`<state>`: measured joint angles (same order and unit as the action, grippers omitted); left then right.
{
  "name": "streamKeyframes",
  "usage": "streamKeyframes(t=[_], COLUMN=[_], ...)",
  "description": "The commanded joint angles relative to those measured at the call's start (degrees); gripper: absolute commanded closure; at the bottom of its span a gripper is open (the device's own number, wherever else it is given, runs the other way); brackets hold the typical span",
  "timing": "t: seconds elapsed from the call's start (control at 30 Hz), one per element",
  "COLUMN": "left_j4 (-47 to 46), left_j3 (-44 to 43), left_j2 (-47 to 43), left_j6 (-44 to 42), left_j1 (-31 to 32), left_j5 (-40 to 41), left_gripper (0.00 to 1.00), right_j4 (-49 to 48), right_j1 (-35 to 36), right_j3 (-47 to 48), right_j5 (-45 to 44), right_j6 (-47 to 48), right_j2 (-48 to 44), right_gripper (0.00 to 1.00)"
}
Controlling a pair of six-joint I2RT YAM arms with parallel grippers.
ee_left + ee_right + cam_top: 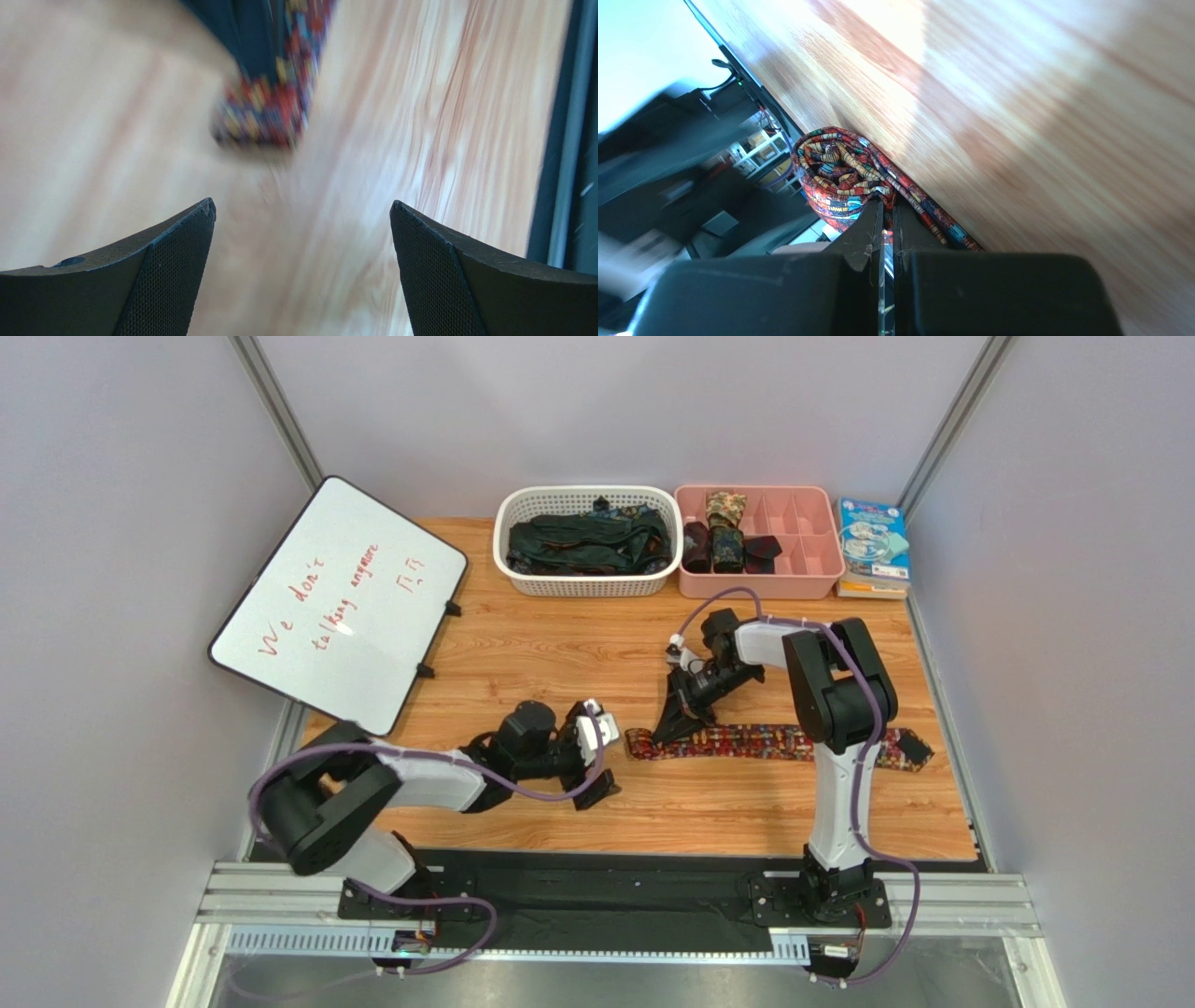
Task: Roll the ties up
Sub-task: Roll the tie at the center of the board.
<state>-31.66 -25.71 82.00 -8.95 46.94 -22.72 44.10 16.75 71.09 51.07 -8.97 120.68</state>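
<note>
A red-orange patterned tie [786,745] lies flat across the wooden table, its narrow end at the left. My right gripper [671,732] is shut on that narrow end; the right wrist view shows the tie [840,171] curled into a small loose coil at my fingertips [873,222]. My left gripper [606,732] is open and empty, a little left of the tie's end; its wrist view shows the tie end [270,105] ahead of the spread fingers [175,245]. Dark ties [589,539] fill the white basket. Rolled ties [723,532] sit in the pink tray.
A white basket [512,574] and a pink divided tray [800,560] stand along the back edge. A small book [873,543] lies at the back right. A whiteboard [337,602] leans at the left. A black mat [589,875] runs along the near edge.
</note>
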Motion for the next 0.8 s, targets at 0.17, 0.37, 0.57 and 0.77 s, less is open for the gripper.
streamKeyframes(t=[0.17, 0.37, 0.57, 0.77], left_j4=[-30.4, -37.2, -37.7, -37.0], left_j3=[0.3, 0.8, 2.0, 0.8], left_j2=[18.5, 25.2, 25.8, 26.5], left_j6=[0.8, 1.4, 1.7, 3.4], left_j1=[0.8, 0.8, 0.7, 0.9], left_j5=[5.4, 2.0, -0.8, -2.0], left_gripper=[0.03, 0.06, 0.31, 0.32], right_j4=[-3.2, -2.8, -2.8, -3.6], right_j1=[4.5, 4.6, 4.6, 4.9], right_j3=[1.3, 1.8, 2.0, 1.9], right_j5=[-17.3, -17.8, -18.3, -18.3], right_j6=[5.0, 4.6, 4.1, 3.1], right_j2=[6.8, 7.5, 7.8, 7.8], right_gripper=[1.00, 1.00, 1.00, 1.00])
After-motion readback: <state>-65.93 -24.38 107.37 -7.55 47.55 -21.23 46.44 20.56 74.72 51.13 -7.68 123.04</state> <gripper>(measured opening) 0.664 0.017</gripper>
